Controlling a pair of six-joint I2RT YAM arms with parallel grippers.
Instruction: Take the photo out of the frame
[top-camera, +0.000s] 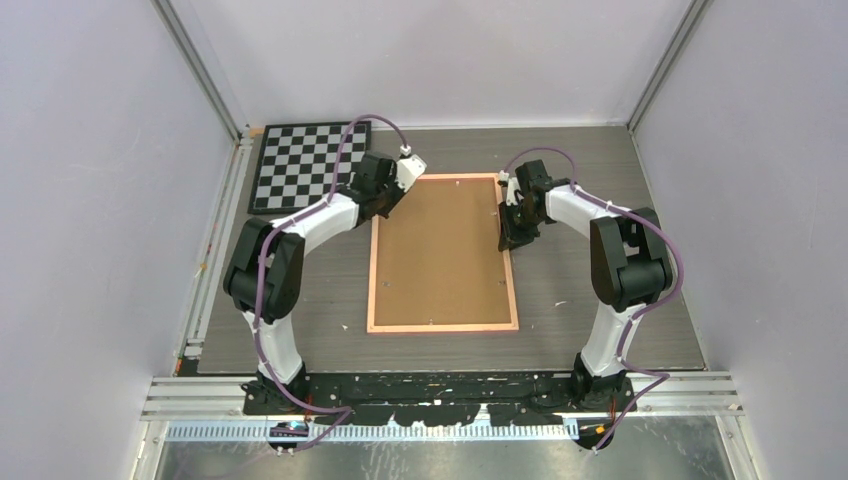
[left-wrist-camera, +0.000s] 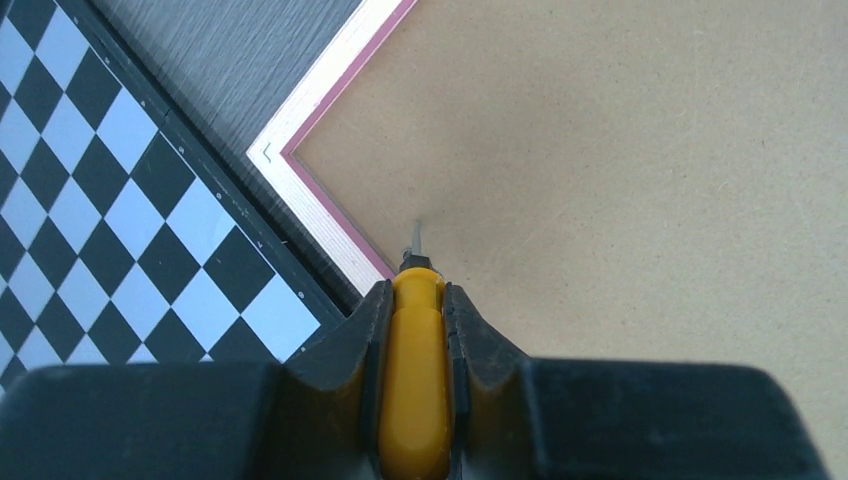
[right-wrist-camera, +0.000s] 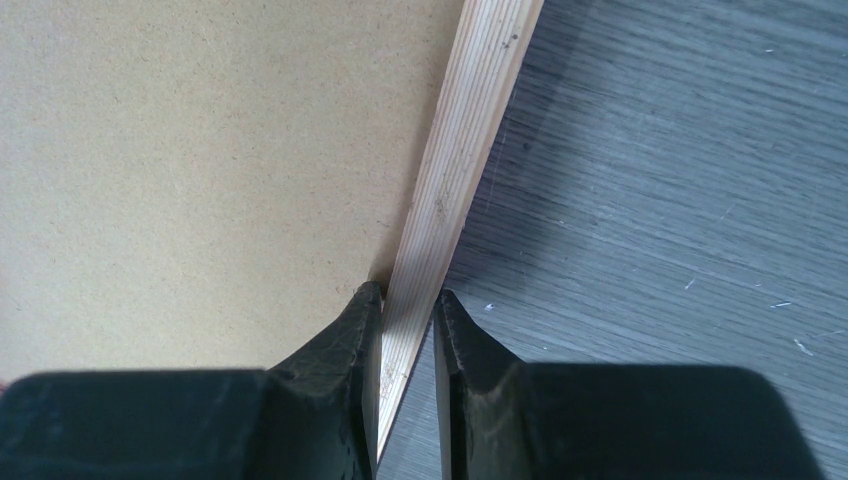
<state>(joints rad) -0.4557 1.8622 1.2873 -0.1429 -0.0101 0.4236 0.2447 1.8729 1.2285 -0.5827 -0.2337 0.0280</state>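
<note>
While face-down, frame (top-camera: 440, 260) beside chessboard (top-camera: 300, 165)

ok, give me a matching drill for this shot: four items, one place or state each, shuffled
Column A:
1. frame
2. left gripper
3. right gripper
4. chessboard

Column B:
a. far left, next to the frame's far corner
b. shut on the frame's right border
c. lying flat, brown back up
d. shut on a yellow-handled tool

Pairs: 1-c, 2-d, 3-b, 4-a

The frame (top-camera: 442, 255) lies back-up at the centre of the table (top-camera: 460, 148); the chessboard (top-camera: 300, 165) lies near its far-left corner.
</note>
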